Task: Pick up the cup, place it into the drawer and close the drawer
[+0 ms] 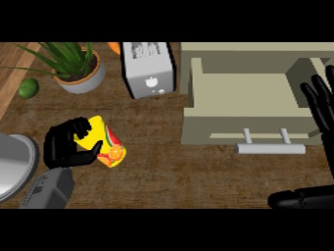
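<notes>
Black left robot hand (pixel 66 143) curls around yellow cup (pixel 107 142).

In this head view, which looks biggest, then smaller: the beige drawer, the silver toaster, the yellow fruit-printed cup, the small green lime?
1. Open beige drawer
2. Silver toaster
3. Yellow fruit-printed cup, partly hidden by the left hand
4. Small green lime

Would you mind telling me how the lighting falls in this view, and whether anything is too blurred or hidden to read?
Head view: light is even and soft, with no glare. The open drawer has a paler floor than its front. The left hand curls round the yellow cup, hiding part of it; the cup's fruit print is blurred. The right hand is black, its detail hard to read.
</notes>
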Tool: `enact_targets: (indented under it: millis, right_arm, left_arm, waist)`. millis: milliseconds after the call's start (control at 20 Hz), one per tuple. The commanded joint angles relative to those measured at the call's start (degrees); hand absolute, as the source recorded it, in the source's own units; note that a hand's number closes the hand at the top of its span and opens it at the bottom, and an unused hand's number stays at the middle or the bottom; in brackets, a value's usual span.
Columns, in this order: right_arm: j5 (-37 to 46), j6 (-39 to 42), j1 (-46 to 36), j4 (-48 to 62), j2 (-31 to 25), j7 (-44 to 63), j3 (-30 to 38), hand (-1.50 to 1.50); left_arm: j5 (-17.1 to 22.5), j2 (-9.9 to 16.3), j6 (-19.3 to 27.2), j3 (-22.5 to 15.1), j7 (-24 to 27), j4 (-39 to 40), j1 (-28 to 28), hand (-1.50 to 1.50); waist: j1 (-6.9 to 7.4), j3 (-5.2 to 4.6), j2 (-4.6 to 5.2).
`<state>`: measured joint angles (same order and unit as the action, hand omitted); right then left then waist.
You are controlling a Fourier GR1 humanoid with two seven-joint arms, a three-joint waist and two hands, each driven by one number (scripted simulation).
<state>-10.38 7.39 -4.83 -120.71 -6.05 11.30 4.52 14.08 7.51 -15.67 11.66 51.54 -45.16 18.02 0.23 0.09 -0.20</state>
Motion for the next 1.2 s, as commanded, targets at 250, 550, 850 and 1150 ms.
enact_targets:
  millis: [250,550,850,1150]
  right_arm:
    - [-1.11,1.65,1.76,0.84,-0.32,-2.08,1.02,-1.5]
    - [1.45,1.48,1.89,3.47,1.0,-5.56,-0.36,-1.5]
    - [1.02,1.66,-0.92,4.44,-0.5,-3.15,0.49,-1.5]
    - [2.37,-1.84,-4.49,3.45,0.42,0.57,-0.26,-1.5]
  left_arm:
    - [1.49,-3.31,2.19,-7.36,-16.66,-25.73,-4.05,1.5]
    - [3.02,-7.19,10.51,-9.24,-29.34,-35.09,2.27,1.5]
    - [1.74,-7.47,18.88,-14.99,-34.83,-38.67,8.37,1.5]
    - [0.25,-5.03,21.2,-9.69,-41.71,-31.65,23.11,1.5]
  waist:
    - [0.08,-0.03,-0.04]
    - [-0.17,-0.06,0.1]
    - [-0.32,-0.08,0.15]
    - [-0.56,-0.09,0.27]
